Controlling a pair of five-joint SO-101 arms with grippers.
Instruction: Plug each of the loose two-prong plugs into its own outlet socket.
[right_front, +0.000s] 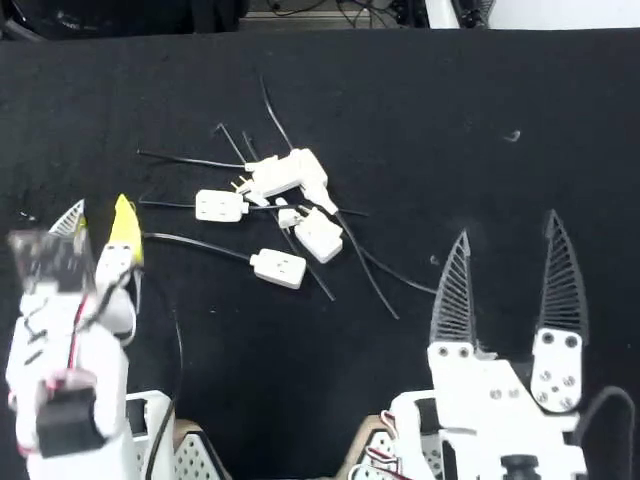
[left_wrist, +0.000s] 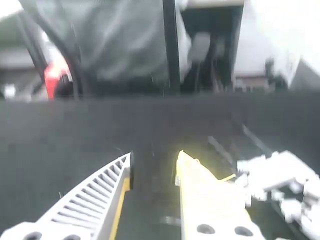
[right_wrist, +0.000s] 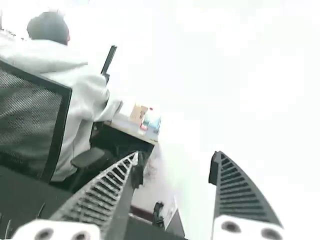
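The left gripper (right_front: 100, 222) has one white ribbed plastic finger and one smooth yellow finger (right_front: 125, 222), both tapering to points. They stand apart with nothing between them, well above the table near its left side. In its own wrist view the left gripper (left_wrist: 154, 160) shows the same open gap over bare cloth.

The right gripper (right_front: 508, 245) carries two dark grey ribbed, blade-shaped fingers, spread wide and empty, at the near right of the table. In its wrist view the right gripper (right_wrist: 176, 160) tilts up toward the room.

A white plastic two-prong plug (right_front: 283, 170) lies mid-table, its metal prongs pointing toward the left side. Just beside it sit three white boxy outlet sockets (right_front: 220, 206), tangled among thin black cords (right_front: 190, 160). The heap lies ahead and to the right of the left gripper, near it, and well apart from the right gripper.

The table (right_front: 480, 100) is covered in matte black cloth. Beyond it stands a black mesh-backed chair (right_wrist: 30, 125).
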